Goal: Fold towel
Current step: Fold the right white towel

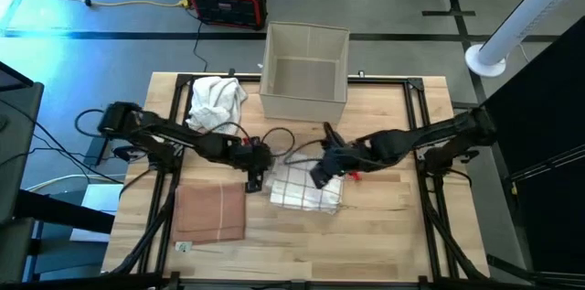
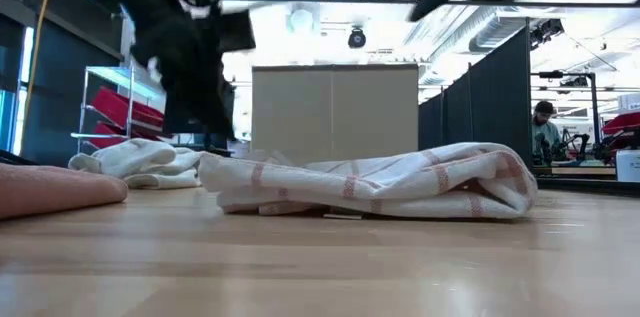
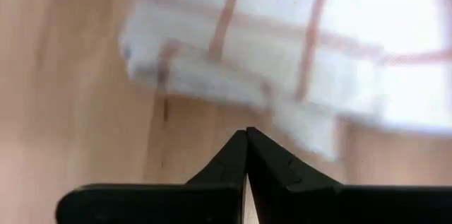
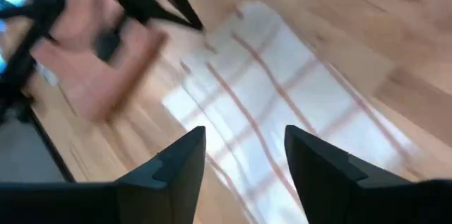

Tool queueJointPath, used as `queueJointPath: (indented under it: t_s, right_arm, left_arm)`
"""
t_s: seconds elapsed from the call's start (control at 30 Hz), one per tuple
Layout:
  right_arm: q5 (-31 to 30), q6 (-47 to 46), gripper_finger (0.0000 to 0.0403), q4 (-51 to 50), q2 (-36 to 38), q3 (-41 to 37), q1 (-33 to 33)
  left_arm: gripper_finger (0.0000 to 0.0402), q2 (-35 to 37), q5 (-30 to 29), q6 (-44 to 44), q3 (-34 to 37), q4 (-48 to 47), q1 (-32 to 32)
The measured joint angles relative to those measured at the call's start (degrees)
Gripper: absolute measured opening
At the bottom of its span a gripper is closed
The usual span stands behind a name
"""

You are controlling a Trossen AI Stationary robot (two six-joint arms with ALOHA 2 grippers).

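A white towel with red checks (image 1: 306, 191) lies folded in several layers at the middle of the table, seen also in the low view (image 2: 380, 182). My left gripper (image 1: 255, 180) hangs shut just off the towel's left edge (image 3: 212, 75), its fingertips (image 3: 246, 133) above bare wood. My right gripper (image 1: 320, 178) is open above the towel's top (image 4: 275, 104), with nothing between its fingers (image 4: 244, 143). Neither gripper touches the towel.
A beige open box (image 1: 304, 70) stands at the far middle. A crumpled white cloth (image 1: 216, 100) lies at the far left and a folded pink-brown cloth (image 1: 210, 212) at the near left. Bare wood (image 1: 393, 226) shows at the near right. A person (image 2: 545, 127) sits beyond the table.
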State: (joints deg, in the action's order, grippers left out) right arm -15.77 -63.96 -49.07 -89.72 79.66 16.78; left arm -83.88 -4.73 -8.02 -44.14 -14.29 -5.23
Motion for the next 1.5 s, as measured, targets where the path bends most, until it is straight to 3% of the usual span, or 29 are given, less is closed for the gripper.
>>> queueJointPath:
  t_s: [0.17, 0.3, 0.4, 0.5, 0.73, 0.93, 1.1, 1.23, 1.5]
  right_arm:
    - [-0.06, -2.56, 0.0104, 6.09, 0.62, -7.38, 4.76]
    - [0.1, -2.95, 0.0019, 24.92, -0.02, -18.27, 6.7]
    - [-0.81, -3.61, 0.0009, 39.02, -1.41, -26.08, 6.84]
    - [-1.2, -4.63, 0.0002, 44.62, -4.75, -30.61, 6.59]
    - [1.34, -8.5, 0.0, 42.85, -9.29, -31.77, 7.42]
    - [4.69, -10.59, 0.0, 34.12, -3.34, -31.76, 8.71]
    - [-3.35, -7.04, 0.0, 32.05, 4.18, -31.74, 8.3]
    - [-8.4, -1.45, 0.0, 32.41, 4.01, -31.72, 4.89]
    - [-5.7, 8.64, 0.0, 30.01, -1.94, -31.74, -3.33]
  left_arm:
    - [0.0, 1.14, 7.87, 5.05, 0.23, 11.17, -0.01]
    - [0.0, -3.04, 10.58, 5.71, 0.26, 17.09, 0.7]
    - [0.0, -7.14, 13.29, 5.67, 0.28, 18.31, 1.3]
    - [0.0, -10.99, 13.77, 5.16, 0.28, 17.72, 1.49]
    - [0.0, -15.12, 17.36, 2.63, 0.28, 16.15, 0.95]
    - [0.0, -10.41, 19.47, -2.58, -0.32, 13.25, 1.23]
    - [0.0, -1.43, 17.5, -3.68, -1.4, 10.86, 2.25]
    - [0.0, 1.9, 13.1, -1.66, -1.5, 12.19, 3.02]
    - [0.0, -6.23, 13.46, 1.2, -1.4, 12.38, 5.28]
